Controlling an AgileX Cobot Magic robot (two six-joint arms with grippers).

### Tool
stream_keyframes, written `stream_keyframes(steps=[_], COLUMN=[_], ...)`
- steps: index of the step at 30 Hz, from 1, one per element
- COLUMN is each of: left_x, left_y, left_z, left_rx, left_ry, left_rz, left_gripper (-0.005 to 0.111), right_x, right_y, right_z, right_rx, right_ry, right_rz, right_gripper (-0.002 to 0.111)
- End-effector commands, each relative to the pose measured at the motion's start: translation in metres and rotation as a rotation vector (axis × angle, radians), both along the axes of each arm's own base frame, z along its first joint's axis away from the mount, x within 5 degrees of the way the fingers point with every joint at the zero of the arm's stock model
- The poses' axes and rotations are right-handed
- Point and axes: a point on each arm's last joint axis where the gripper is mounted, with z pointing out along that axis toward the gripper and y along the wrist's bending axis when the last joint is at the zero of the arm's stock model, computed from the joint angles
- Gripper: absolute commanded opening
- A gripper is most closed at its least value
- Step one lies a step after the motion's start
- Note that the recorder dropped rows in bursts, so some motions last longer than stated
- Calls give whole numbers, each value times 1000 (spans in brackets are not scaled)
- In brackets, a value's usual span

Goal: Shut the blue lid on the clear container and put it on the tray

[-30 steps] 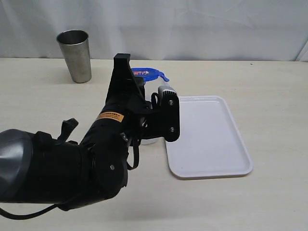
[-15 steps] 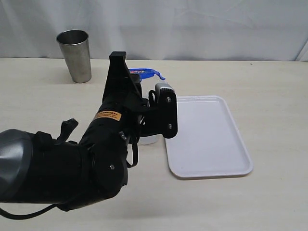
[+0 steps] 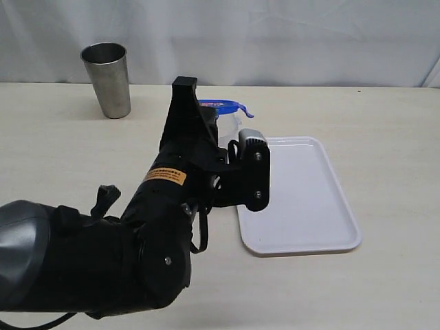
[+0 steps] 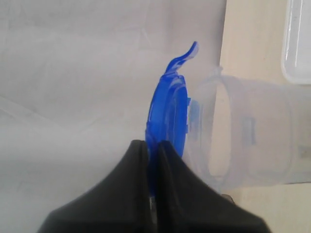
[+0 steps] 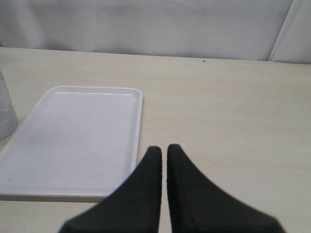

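My left gripper (image 4: 152, 144) is shut on the rim of the blue lid (image 4: 167, 111). The lid is seen edge-on, with one flap curling outward. It hangs close to the open mouth of the clear container (image 4: 257, 136), and a narrow gap shows between them. In the exterior view the lid (image 3: 223, 104) peeks out above my left arm (image 3: 185, 158). The arm hides most of the container (image 3: 231, 127). The white tray (image 3: 309, 206) lies just right of them. My right gripper (image 5: 160, 149) is shut on nothing, high over the table beside the tray (image 5: 73, 145).
A steel cup (image 3: 107, 79) stands at the back left of the table. A white curtain backs the scene. The bulky left arm covers the front left of the exterior view. A sliver of the container (image 5: 6, 111) shows at the edge of the right wrist view.
My left arm has swung right toward the tray, carrying the blue lid with it. It now hides the container's base. The right gripper has not visibly moved.
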Motion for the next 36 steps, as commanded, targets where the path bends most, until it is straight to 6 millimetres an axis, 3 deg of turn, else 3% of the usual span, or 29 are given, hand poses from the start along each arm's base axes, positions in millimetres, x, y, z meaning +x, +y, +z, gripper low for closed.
stream_keyframes(steps=[1, 36], left_x=[0, -12], left_y=[1, 4], left_z=[1, -16], left_rx=[26, 74], left_ry=[-18, 58], left_rz=[8, -36], left_gripper=[0, 0], right_x=[0, 0], right_y=[0, 0], right_z=[0, 0], right_rx=[9, 9], right_ry=[-5, -5], right_rz=[0, 0], right_gripper=[4, 4])
